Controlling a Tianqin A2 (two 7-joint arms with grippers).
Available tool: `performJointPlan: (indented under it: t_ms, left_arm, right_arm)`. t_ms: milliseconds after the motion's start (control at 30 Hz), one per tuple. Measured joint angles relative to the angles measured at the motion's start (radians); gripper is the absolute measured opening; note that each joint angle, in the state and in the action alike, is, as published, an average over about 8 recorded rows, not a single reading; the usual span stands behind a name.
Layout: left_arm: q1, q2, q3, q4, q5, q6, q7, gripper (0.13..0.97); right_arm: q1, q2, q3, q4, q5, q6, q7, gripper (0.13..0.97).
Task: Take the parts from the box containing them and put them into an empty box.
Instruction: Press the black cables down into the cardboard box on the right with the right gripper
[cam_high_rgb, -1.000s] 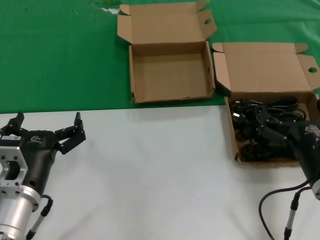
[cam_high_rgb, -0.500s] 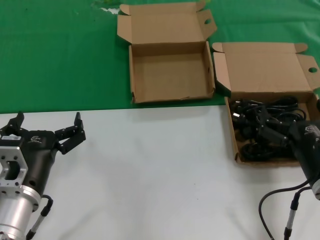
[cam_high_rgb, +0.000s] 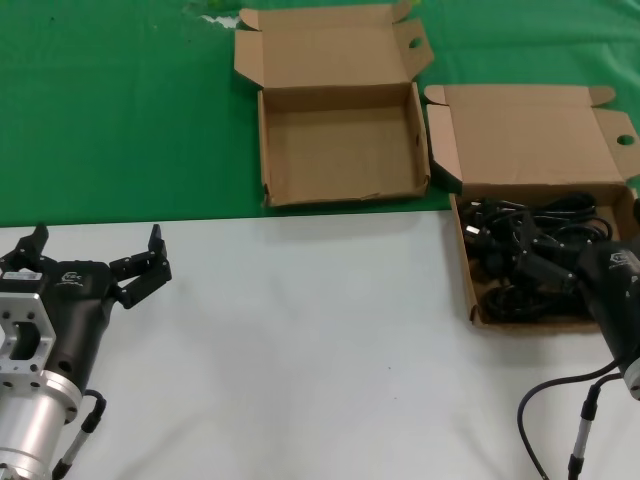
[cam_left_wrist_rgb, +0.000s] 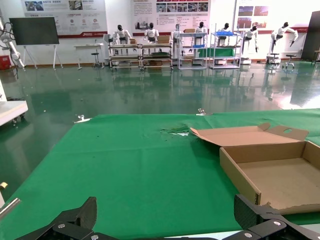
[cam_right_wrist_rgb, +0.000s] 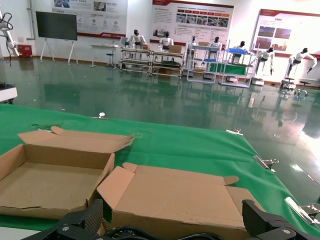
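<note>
The right end effector (cam_high_rgb: 560, 275), fingers spread, hovers over the parts box (cam_high_rgb: 530, 150) of black cables (cam_high_rgb: 520, 250). The left end effector (cam_high_rgb: 95, 258), spread, idles near left; the empty box (cam_high_rgb: 340, 150) lies far.

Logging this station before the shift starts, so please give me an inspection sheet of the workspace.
Surface: white tabletop in front, green cloth behind.
Job's things: empty box open on the cloth; box of black parts open beside it.
Clutter: nothing seen.
Grippers: left gripper open over the white top; right gripper open at the parts box.
Cables: arm cable near the right arm.
Surroundings: hall with shelves and display boards.
</note>
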Motion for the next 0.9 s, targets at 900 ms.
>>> performJointPlan:
  t_ms: [900]
  left_arm:
    - [0.000, 0.000, 0.000, 0.000, 0.000, 0.000, 0.000, 0.679]
  right_arm:
    - [-0.001, 0.008, -0.012, 0.002, 0.002, 0.008, 0.004, 0.966]
